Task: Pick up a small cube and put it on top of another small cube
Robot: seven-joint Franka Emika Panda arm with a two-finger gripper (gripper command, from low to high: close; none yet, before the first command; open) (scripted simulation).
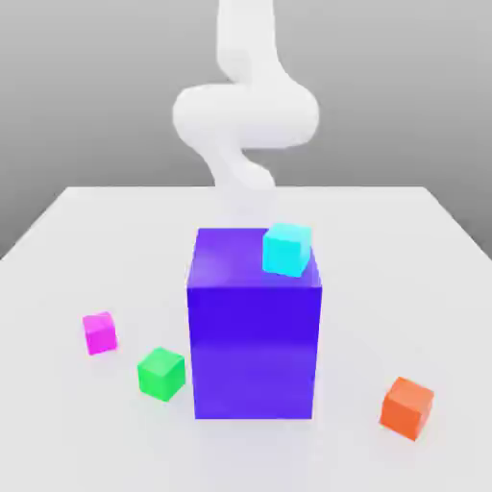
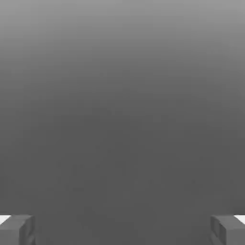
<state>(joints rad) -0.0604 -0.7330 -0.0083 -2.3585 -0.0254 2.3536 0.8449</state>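
1. Gripper (image 2: 122, 229) fingers stand wide apart, holding nothing, with plain grey between them.
2. Small plain magenta-pink cube (image 1: 100, 332) sits on the white desk (image 1: 58, 423) near its edge at the exterior view's left, apart from the gripper.
3. Small green cube (image 1: 160, 374) lies near it, beside the big blue-violet block (image 1: 255, 336).

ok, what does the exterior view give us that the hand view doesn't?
Exterior view: the white table, the big blue-violet block with a cyan cube on its top, the magenta-pink cube, the green cube, the orange cube, and the white arm behind the block. Hand view: the gripper, open, its two fingertips far apart over plain grey. Shared: I can match nothing between them.
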